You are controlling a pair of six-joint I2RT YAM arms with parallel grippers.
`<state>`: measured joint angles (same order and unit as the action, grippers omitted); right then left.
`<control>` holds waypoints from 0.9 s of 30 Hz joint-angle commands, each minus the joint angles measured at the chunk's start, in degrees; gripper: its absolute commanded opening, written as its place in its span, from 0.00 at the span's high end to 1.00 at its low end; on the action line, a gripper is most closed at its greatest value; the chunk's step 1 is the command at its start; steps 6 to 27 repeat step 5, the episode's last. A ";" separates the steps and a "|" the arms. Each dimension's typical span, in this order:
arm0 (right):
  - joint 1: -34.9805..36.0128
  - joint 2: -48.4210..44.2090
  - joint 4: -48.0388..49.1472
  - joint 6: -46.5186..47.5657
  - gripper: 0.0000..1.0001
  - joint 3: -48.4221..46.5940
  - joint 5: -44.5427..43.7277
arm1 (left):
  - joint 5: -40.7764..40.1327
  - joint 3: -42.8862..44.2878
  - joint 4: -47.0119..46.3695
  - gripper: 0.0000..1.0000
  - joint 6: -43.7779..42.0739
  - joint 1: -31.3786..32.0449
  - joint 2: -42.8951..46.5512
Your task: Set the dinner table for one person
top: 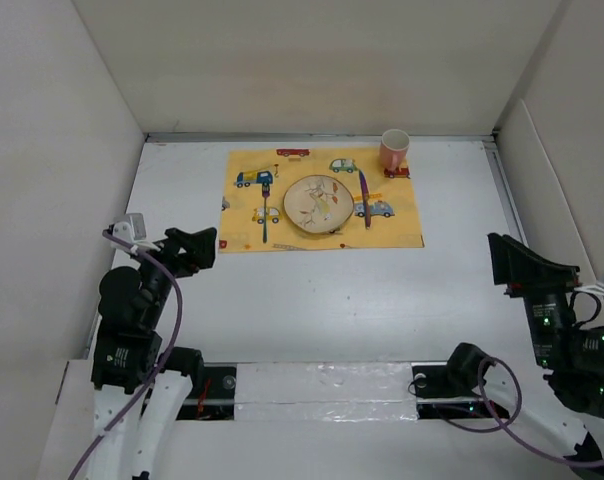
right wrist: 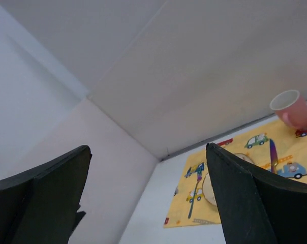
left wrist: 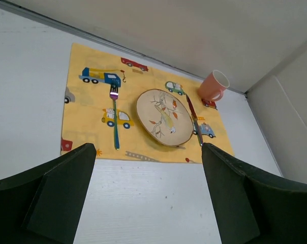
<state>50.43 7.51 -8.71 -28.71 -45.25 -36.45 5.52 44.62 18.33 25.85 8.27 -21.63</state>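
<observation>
Crouching folded near left and near right over the table (top: pixel 332 300), left gripper (top: pixel 204 248) and right gripper (top: pixel 500 262) gape wide, empty, well short of the far placemat (top: pixel 402 228).

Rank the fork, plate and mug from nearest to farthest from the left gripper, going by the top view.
1. Fork, left on the placemat, closest to the left gripper.
2. Plate, placemat centre.
3. Mug, far right corner.
</observation>
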 commanded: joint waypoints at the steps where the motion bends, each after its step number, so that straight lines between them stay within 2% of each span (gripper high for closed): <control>1: 0.36 -2.23 -10.69 -2.39 0.00 5.43 -7.58 | -0.87 -1.46 -0.04 0.17 -0.10 0.25 1.32; 4: 1.07 -0.40 -10.19 -4.60 0.00 6.67 -8.03 | 0.89 -3.31 -1.71 0.17 0.52 0.25 0.80; 5: 1.59 3.70 -9.23 -4.43 0.00 6.15 -7.07 | 2.46 -3.75 -2.93 0.15 1.13 0.25 0.80; 27: 1.59 3.70 -9.23 -4.43 0.00 6.15 -7.07 | 2.46 -3.75 -2.93 0.15 1.13 0.25 0.80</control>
